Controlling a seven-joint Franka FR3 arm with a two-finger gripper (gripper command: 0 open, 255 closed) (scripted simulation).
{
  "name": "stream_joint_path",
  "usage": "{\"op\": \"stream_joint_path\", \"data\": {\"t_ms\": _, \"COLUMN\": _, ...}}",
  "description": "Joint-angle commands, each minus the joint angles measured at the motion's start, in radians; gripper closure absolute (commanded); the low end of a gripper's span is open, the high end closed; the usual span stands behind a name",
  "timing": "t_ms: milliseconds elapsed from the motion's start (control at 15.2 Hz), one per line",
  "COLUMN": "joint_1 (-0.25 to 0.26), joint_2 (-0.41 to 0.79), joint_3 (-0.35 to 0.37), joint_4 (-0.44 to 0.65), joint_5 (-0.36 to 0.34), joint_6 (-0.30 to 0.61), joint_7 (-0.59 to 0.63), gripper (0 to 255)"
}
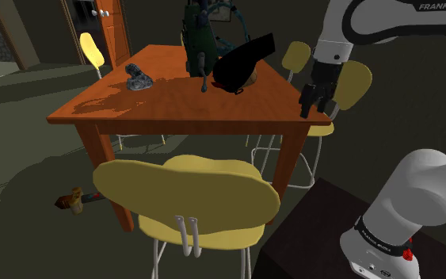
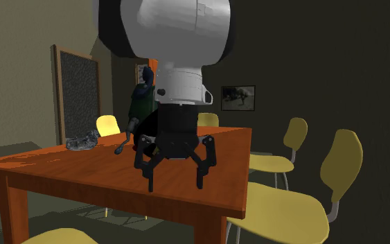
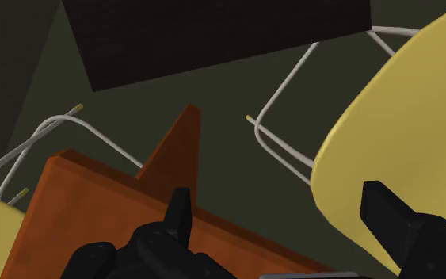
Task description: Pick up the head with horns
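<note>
While the small grey horned head sits on the table toward the shoulder view's left, a dark green figure and a black wedge-shaped thing stand further right. At the table's right corner the arm drops from above, gripper pointing down, its 2 fingers spread wide, holding nothing, well apart from the head.

Shoulder: beside my stand, high, down over bench. Second: close by my arm, bench-level. Wrist: down past bench corner. Bench shared.
</note>
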State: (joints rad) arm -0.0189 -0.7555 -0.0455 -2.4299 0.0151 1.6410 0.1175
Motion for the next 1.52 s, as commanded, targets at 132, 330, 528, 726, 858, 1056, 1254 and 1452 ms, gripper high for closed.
{"op": "stream_joint_path", "data": {"t_ms": 132, "joint_1": 0.007, "joint_2": 0.037, "joint_3": -0.031, "joint_4": 0.04, "joint_5": 0.039, "joint_6": 0.047, "joint_7": -0.018, "gripper": 0}}
{"op": "stream_joint_path", "data": {"t_ms": 330, "joint_1": 0.021, "joint_2": 0.091, "joint_3": -0.079, "joint_4": 0.101, "joint_5": 0.103, "joint_6": 0.11, "joint_7": -0.051, "gripper": 0}}
{"op": "stream_joint_path", "data": {"t_ms": 528, "joint_1": 0.04, "joint_2": 0.143, "joint_3": -0.129, "joint_4": 0.164, "joint_5": 0.175, "joint_6": 0.164, "joint_7": -0.089, "gripper": 0}}
{"op": "stream_joint_path", "data": {"t_ms": 726, "joint_1": 0.062, "joint_2": 0.193, "joint_3": -0.183, "joint_4": 0.231, "joint_5": 0.254, "joint_6": 0.21, "joint_7": -0.133, "gripper": 0}}
{"op": "stream_joint_path", "data": {"t_ms": 858, "joint_1": 0.08, "joint_2": 0.226, "joint_3": -0.221, "joint_4": 0.276, "joint_5": 0.312, "joint_6": 0.234, "joint_7": -0.165, "gripper": 0}}
{"op": "stream_joint_path", "data": {"t_ms": 1056, "joint_1": 0.107, "joint_2": 0.276, "joint_3": -0.28, "joint_4": 0.347, "joint_5": 0.406, "joint_6": 0.262, "joint_7": -0.217, "gripper": 0}}
{"op": "stream_joint_path", "data": {"t_ms": 1254, "joint_1": 0.136, "joint_2": 0.326, "joint_3": -0.343, "joint_4": 0.421, "joint_5": 0.51, "joint_6": 0.277, "joint_7": -0.272, "gripper": 0}}
{"op": "stream_joint_path", "data": {"t_ms": 1452, "joint_1": 0.165, "joint_2": 0.379, "joint_3": -0.412, "joint_4": 0.499, "joint_5": 0.623, "joint_6": 0.279, "joint_7": -0.33, "gripper": 0}}
